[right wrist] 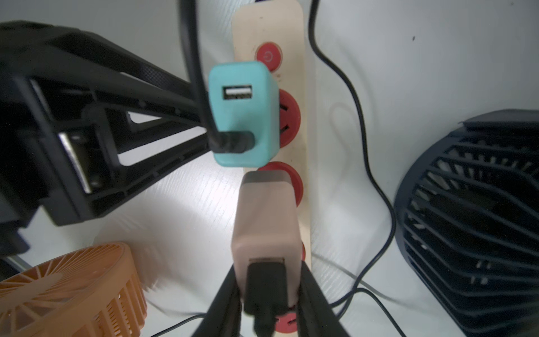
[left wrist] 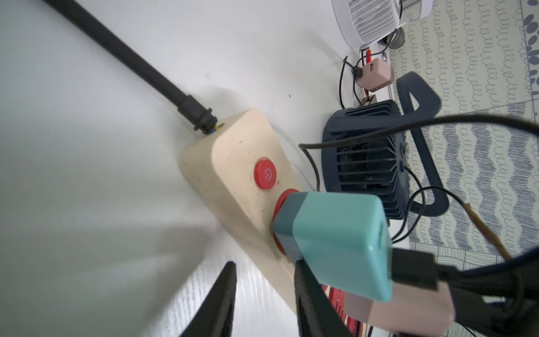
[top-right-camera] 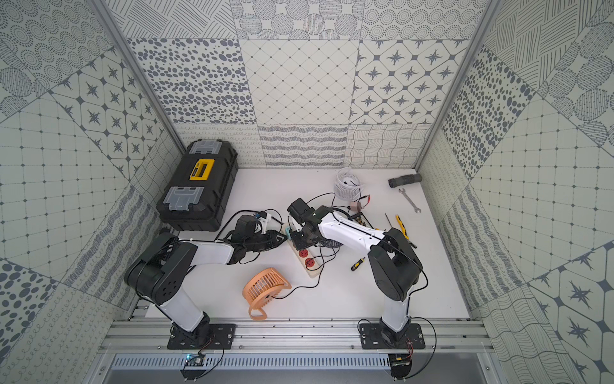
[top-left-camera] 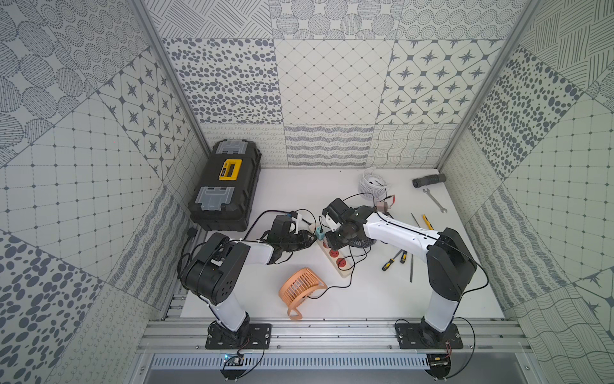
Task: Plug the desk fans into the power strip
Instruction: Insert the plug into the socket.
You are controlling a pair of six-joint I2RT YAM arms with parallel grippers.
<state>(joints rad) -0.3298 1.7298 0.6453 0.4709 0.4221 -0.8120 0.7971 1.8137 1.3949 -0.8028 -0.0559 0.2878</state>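
The cream power strip (top-left-camera: 345,272) (right wrist: 291,29) lies mid-table, with its red switch (left wrist: 264,174) at the far end. A teal adapter (right wrist: 242,116) (left wrist: 338,242) sits in the first red socket, a black cable in its lower port. My right gripper (right wrist: 268,268) (top-left-camera: 332,244) is shut on a pink adapter (right wrist: 267,221) with a black USB cable. The adapter's front end is at the second socket; its prongs are hidden. My left gripper (left wrist: 264,264) (top-left-camera: 312,237) is open at the strip's edge beside the teal adapter. An orange desk fan (top-left-camera: 300,291) lies near the front, its cable running toward the strip.
A navy fan (right wrist: 472,221) (left wrist: 367,151) stands close beside the strip. A white fan (top-left-camera: 372,184) with another pink adapter (left wrist: 374,74) is at the back. A black toolbox (top-left-camera: 226,186) is back left. A wrench (top-left-camera: 434,200), screwdrivers (top-left-camera: 393,261) and a black tube (top-left-camera: 428,180) lie right.
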